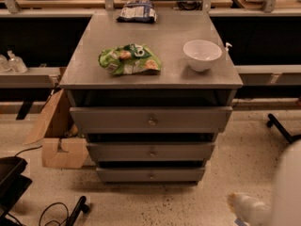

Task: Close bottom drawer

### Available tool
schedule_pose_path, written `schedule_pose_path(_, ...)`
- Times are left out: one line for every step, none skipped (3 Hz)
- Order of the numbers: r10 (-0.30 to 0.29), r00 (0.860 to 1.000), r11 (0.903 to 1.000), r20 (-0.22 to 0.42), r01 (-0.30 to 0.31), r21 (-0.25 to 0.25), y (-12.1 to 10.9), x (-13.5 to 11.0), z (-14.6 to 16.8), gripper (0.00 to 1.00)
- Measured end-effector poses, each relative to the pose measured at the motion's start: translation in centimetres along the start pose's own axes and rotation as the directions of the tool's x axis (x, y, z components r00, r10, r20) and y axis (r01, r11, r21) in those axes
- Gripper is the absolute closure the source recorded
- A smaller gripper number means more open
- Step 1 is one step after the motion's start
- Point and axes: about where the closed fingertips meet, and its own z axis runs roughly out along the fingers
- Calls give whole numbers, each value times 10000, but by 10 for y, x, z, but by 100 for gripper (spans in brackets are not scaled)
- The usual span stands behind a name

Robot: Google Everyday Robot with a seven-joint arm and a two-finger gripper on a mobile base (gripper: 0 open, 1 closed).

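The bottom drawer point(150, 174) is the lowest and slimmest of three grey drawer fronts on the cabinet, with a small brass knob point(151, 176) at its centre. A dark gap shows above its front; its tray is hidden. Only part of my white arm point(282, 197) shows, at the lower right corner, right of and below the drawer and apart from it. My gripper is in view, pointing left near the frame's bottom edge at the lower right.
On the cabinet top point(188, 76) lie a green snack bag point(129, 59), a white bowl point(202, 54) and a blue bag point(137, 11). A cardboard box point(59, 135) stands left of the cabinet. Black gear and cables point(28, 197) lie at the lower left.
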Motion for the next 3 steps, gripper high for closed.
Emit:
schedule_pose_path(-48, 9999, 9983, -138, 56, 581, -8, 38, -43, 100)
schedule_pose_path(-527, 9986, 9915, 35, 519, 1197, -37, 46, -83, 100)
schedule_pose_path(-1376, 9902, 9788, 229, 1324, 1560, -71, 29, -113, 100)
